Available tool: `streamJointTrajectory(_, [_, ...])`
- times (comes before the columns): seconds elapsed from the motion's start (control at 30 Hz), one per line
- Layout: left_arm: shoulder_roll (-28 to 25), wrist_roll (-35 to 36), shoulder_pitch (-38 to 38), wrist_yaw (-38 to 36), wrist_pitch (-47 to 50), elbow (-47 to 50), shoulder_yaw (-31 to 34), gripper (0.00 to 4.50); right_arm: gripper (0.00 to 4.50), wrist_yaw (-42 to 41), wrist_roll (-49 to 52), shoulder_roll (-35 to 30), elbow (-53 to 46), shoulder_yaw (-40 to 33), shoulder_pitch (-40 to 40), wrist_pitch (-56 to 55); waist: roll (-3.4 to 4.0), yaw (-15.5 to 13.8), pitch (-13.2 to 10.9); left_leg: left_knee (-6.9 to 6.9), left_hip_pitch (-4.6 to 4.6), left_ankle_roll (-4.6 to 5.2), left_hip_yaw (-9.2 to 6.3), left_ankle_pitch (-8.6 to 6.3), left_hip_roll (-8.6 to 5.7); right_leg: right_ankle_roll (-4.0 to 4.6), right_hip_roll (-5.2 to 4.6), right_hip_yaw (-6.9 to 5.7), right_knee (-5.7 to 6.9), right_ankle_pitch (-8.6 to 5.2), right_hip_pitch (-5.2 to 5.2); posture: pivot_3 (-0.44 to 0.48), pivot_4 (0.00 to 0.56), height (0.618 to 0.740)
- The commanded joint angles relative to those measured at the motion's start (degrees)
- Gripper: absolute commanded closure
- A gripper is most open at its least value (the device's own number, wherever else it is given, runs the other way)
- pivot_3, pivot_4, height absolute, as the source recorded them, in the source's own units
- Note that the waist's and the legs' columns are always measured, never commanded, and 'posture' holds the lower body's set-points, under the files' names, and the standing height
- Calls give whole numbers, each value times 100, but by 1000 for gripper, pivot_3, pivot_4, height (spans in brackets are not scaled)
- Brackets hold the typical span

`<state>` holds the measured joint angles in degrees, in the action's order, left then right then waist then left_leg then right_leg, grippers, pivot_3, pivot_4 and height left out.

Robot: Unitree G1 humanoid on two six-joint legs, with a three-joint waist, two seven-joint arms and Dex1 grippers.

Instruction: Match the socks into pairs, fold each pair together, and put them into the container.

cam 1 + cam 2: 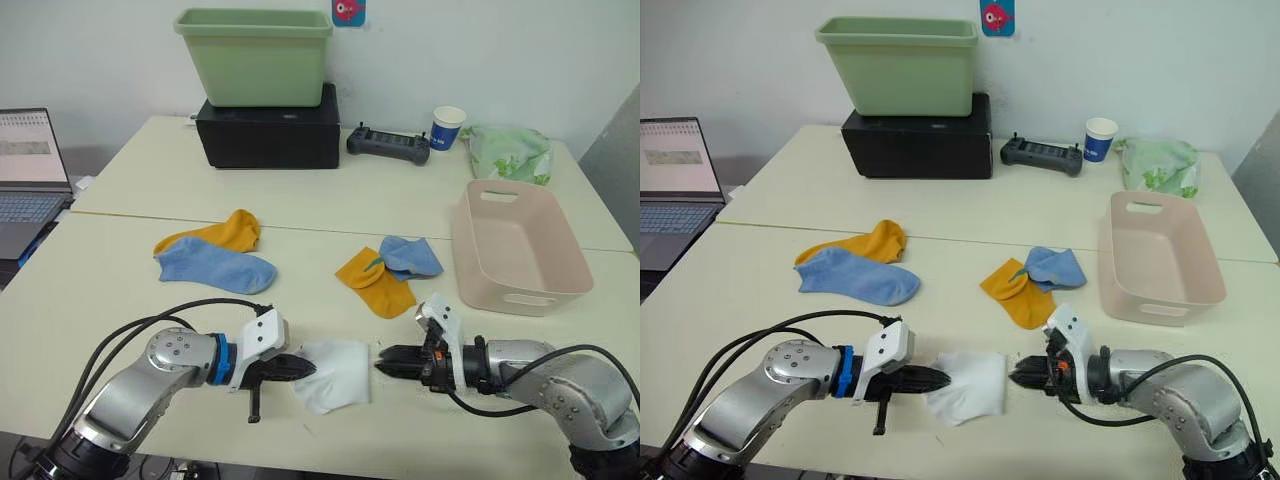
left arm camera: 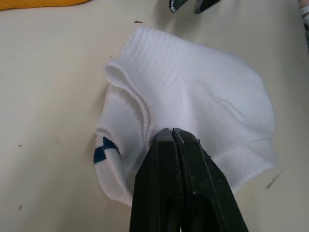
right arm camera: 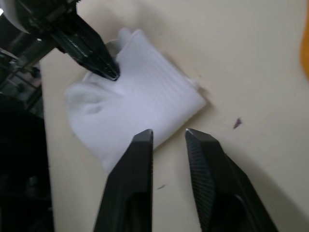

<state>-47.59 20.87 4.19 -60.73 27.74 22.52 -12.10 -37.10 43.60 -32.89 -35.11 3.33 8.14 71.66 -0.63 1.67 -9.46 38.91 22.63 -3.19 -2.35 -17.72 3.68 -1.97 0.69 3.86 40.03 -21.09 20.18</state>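
A folded bundle of white socks [image 1: 335, 375] lies near the table's front edge, between my two grippers. My left gripper [image 1: 306, 368] is shut, pinching the bundle's left side, and the fabric [image 2: 203, 96] puckers around its tips. My right gripper [image 3: 168, 134] is slightly open with nothing between its fingers, just off the bundle's right edge. A mustard-yellow sock [image 1: 225, 232] and a light blue sock [image 1: 215, 268] lie overlapped at mid-left. Another yellow sock [image 1: 375, 283] and blue sock [image 1: 410, 257] lie overlapped at the centre. The pale pink container [image 1: 462, 240] stands empty at the right.
At the back, a light green tub [image 1: 255, 55] sits on a black box [image 1: 268, 135]. Beside them lie a black controller [image 1: 388, 145], a paper cup [image 1: 449, 127] and a pale green patterned bag [image 1: 510, 152]. An open laptop [image 1: 30, 170] stands at the far left.
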Motion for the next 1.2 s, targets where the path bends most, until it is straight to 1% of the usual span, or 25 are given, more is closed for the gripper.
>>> streamJointTrajectory(0.03, [-103,-252,-206,-13,-180,-209,-40,4500,2208,242,432,202,17,-112,102,666,1,3,1,0,-1,1,1,0,0,0,0,1,0,0,0,0,150,720])
streamJointTrajectory(0.17, [-117,-231,-344,5,-208,-124,11,4500,832,733,420,774,433,-82,276,1262,2,39,9,-5,-13,4,6,-1,1,0,2,8,6,0,-1,0,150,720])
streamJointTrajectory(0.23, [-113,-238,-366,15,-215,-109,20,4500,121,918,358,1008,567,-45,371,1395,3,46,13,-10,-35,5,9,-1,3,0,6,9,7,0,-16,0,150,720])
streamJointTrajectory(0.27, [-108,-236,-372,25,-209,-100,26,4500,51,940,446,1183,637,-86,420,1538,1,51,15,-12,-46,5,10,-2,4,0,8,10,7,0,-21,0,150,720])
streamJointTrajectory(0.33, [-99,-235,-377,38,-199,-90,34,4500,51,967,561,1416,703,-161,491,1751,0,61,18,-16,-69,6,13,-2,6,0,11,12,7,0,-40,0,150,720])
streamJointTrajectory(0.4, [-93,-236,-378,44,-195,-88,41,4500,51,1016,599,1629,758,-210,535,1918,0,72,18,-18,-73,6,14,-2,5,0,11,12,7,0,-42,0,150,720])
streamJointTrajectory(0.47, [-88,-221,-363,47,-176,-83,62,4500,51,1161,634,2052,950,-186,608,2052,0,87,19,-19,-73,6,14,-2,6,0,12,12,7,0,-41,0,150,720])
streamJointTrajectory(0.67, [-84,-206,-318,57,-149,-96,134,4500,51,1456,646,2872,1472,-269,925,2084,7,117,17,-24,-72,5,15,-2,8,1,14,12,7,-1,-34,0,150,720])
streamJointTrajectory(0.77, [-107,-190,-342,65,-136,-90,190,4500,51,1501,588,3011,1579,-248,1015,2084,9,118,16,-24,-68,5,16,-2,7,1,13,11,7,-1,-28,0,150,720])
streamJointTrajectory(0.87, [-127,-187,-370,68,-137,-77,230,4500,51,1488,580,3005,1617,-249,1049,2084,9,120,15,-24,-66,5,18,-2,7,1,12,12,9,-1,-23,0,150,720])
streamJointTrajectory(0.97, [-139,-166,-420,83,-122,-62,294,4500,676,1463,533,2961,1603,-244,1056,2060,11,126,15,-26,-65,5,18,-2,8,1,12,13,9,-1,-20,0,150,720])
streamJointTrajectory(1.2, [-62,89,-500,19,-97,18,475,4500,3079,1457,492,2909,1541,-278,1025,1881,13,135,13,-28,-56,5,21,-2,8,1,12,15,9,-1,-11,0,150,720])
